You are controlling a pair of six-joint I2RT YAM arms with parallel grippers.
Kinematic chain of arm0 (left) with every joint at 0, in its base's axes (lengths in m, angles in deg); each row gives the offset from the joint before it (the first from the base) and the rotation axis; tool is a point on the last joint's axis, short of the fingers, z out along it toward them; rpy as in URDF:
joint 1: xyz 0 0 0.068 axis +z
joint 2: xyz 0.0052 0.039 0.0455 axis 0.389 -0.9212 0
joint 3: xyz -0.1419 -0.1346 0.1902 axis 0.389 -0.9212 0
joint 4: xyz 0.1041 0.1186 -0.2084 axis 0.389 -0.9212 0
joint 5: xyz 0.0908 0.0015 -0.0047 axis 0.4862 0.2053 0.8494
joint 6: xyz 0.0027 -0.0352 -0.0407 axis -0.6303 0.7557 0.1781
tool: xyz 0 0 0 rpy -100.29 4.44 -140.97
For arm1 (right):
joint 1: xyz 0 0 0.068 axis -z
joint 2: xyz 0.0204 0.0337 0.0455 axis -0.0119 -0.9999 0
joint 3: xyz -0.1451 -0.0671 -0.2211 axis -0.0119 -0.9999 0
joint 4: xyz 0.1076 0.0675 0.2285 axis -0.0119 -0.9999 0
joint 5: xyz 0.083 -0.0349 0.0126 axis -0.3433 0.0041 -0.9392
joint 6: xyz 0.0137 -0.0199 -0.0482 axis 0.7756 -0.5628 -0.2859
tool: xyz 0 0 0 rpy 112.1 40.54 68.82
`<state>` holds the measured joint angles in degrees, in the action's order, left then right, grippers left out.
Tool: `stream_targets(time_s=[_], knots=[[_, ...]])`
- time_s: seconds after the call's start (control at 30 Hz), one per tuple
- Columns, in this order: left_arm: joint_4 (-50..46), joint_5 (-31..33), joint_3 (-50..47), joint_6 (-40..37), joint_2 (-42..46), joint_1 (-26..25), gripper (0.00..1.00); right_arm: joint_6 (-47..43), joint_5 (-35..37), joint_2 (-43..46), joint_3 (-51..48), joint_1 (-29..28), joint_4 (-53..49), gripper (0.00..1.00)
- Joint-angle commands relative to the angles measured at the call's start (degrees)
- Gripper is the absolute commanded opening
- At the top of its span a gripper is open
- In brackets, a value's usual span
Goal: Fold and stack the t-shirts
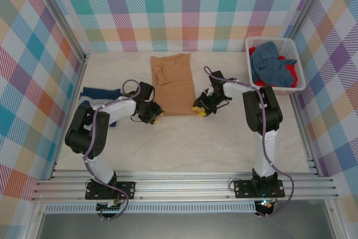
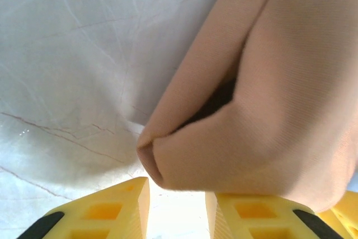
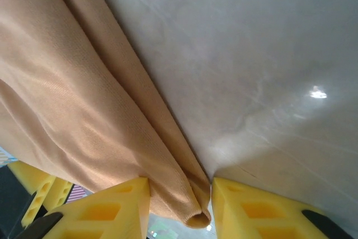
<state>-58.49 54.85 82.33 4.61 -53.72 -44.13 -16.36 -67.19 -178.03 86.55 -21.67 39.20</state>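
A tan t-shirt [image 1: 172,82] lies folded into a long strip in the middle of the table. My left gripper [image 1: 155,115] sits at its near left corner. In the left wrist view that gripper [image 2: 177,186] is open, with bare table between its yellow fingers [image 2: 112,211] and the tan t-shirt's folded corner [image 2: 268,110] just beyond the tips. At the near right corner is my right gripper [image 1: 199,110], open [image 3: 180,186], its jaws standing either side of the tan t-shirt's rolled edge [image 3: 72,110]. A navy t-shirt [image 1: 100,92] lies at the left, partly behind the left arm.
A white lattice basket [image 1: 299,65] stands at the back right, holding a blue t-shirt [image 1: 274,62] and a red one [image 1: 288,71]. Checked walls close the table on three sides. Bare table stretches between the tan t-shirt and the arm bases.
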Motion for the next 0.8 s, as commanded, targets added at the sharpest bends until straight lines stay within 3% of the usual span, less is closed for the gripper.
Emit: stream_targets(time_s=[0.0,0.2,0.4,0.77], knots=[[-1.57,-0.14,-0.84,-1.44,3.62,0.35,0.32,1.19,1.48,-2.92,1.83,-1.98,2.89,0.30],[-3.32,1.37,-1.36,-2.61,6.95,2.38,0.37,0.72,5.35,-3.23,3.08,-2.93,-1.42,0.12],[-3.16,0.54,-1.54,-5.04,3.98,4.65,0.37,2.04,6.80,-1.69,2.81,-3.31,-1.35,0.01],[1.52,-2.02,-0.86,-5.43,-1.32,4.76,0.37,2.19,6.25,-1.52,3.58,-3.26,-3.42,0.00]])
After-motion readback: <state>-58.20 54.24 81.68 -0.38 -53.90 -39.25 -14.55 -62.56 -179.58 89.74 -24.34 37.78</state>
